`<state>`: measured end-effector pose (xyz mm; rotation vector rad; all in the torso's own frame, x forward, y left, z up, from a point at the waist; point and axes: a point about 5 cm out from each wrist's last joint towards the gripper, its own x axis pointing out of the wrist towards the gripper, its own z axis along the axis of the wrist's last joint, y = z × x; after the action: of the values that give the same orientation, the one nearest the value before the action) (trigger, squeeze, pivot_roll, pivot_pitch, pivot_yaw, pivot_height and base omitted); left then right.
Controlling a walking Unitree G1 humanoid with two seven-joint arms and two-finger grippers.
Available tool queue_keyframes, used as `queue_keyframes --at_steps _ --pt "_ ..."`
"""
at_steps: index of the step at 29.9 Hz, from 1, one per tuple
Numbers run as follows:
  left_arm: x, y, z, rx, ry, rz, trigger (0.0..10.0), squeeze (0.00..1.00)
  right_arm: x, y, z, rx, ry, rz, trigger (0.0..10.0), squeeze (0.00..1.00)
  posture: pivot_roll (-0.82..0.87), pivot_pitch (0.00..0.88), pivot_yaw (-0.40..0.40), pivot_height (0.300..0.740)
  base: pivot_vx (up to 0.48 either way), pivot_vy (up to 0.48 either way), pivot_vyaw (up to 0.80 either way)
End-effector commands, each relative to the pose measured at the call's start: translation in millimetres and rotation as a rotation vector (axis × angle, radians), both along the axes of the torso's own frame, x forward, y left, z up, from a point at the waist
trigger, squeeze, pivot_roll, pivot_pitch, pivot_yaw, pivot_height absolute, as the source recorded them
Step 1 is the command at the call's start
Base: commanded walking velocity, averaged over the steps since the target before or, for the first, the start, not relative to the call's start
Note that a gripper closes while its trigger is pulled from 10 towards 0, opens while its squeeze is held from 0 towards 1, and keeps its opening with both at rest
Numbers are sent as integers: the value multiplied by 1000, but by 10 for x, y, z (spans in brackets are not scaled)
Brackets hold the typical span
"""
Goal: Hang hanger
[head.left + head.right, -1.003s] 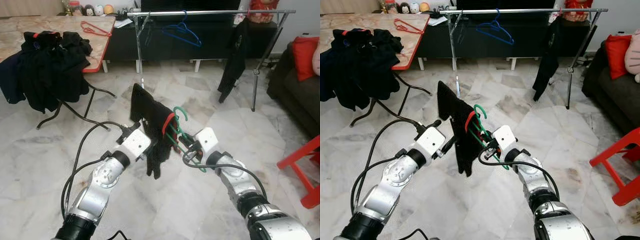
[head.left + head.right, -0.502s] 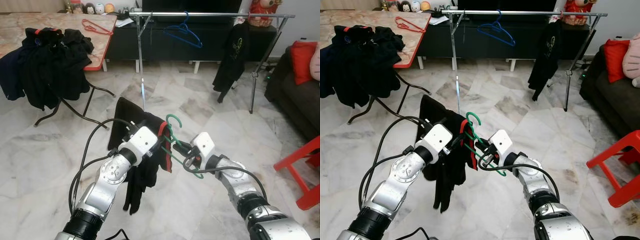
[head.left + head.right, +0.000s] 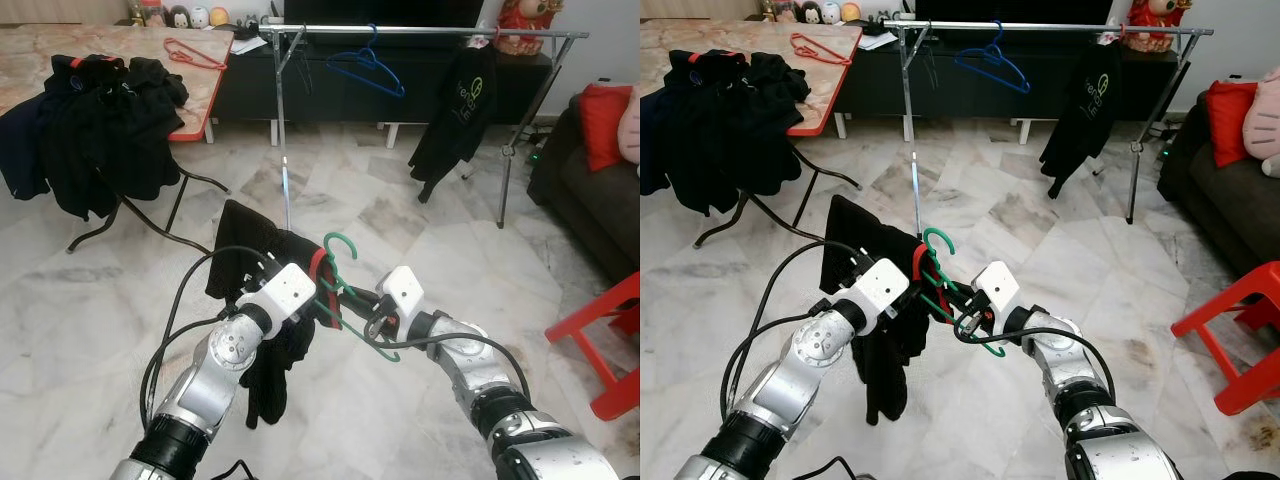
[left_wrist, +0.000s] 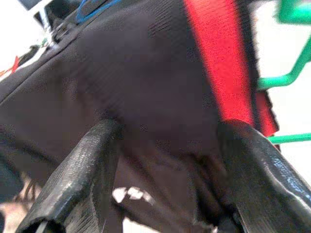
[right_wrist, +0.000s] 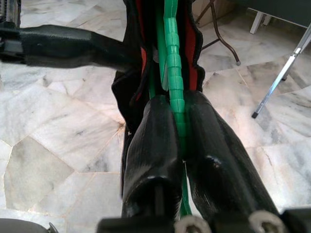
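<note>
Marble floor (image 3: 420,215) spreads beneath steel rack (image 3: 420,30).

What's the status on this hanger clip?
Right pincer shut on green hanger. Left pincer open against black garment near collar. Rail far ahead, not reached.

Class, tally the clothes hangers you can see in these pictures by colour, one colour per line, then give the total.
Green hanger, held by the right end effector with a black garment on it: 1
Blue hanger, on the rail: 1
Red hanger, lying on the table: 1
Black hanger, on the rail: 1
Total: 4
</note>
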<state>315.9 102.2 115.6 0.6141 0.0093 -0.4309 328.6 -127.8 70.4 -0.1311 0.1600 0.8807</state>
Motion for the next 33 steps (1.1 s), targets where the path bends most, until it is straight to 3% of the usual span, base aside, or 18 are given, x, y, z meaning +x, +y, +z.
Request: queue_keyframes --at_steps 1,3,7,19,25,33 --pt "35 11 8 18 3 26 10000 0 65 6 132 33 -54 -7 0 0 57 0 -80 716 0 0 0" --pt "64 54 0 2 14 82 10000 0 67 11 131 34 -52 -7 0 0 60 0 -81 716 0 0 0" --pt "67 32 18 -27 19 77 10000 0 70 19 132 35 -51 -7 0 0 60 0 -81 716 0 0 0" --pt "-68 -34 -31 -15 106 -106 10000 0 113 -22 146 12 -57 -60 0 0 67 0 -85 716 0 0 0" --pt "-81 -80 95 -150 105 -147 10000 0 155 7 207 23 -68 -59 0 0 73 0 -86 716 0 0 0" --pt "-69 -149 144 -233 114 -118 10000 0 166 33 222 38 -59 -48 0 0 76 0 -89 716 0 0 0"
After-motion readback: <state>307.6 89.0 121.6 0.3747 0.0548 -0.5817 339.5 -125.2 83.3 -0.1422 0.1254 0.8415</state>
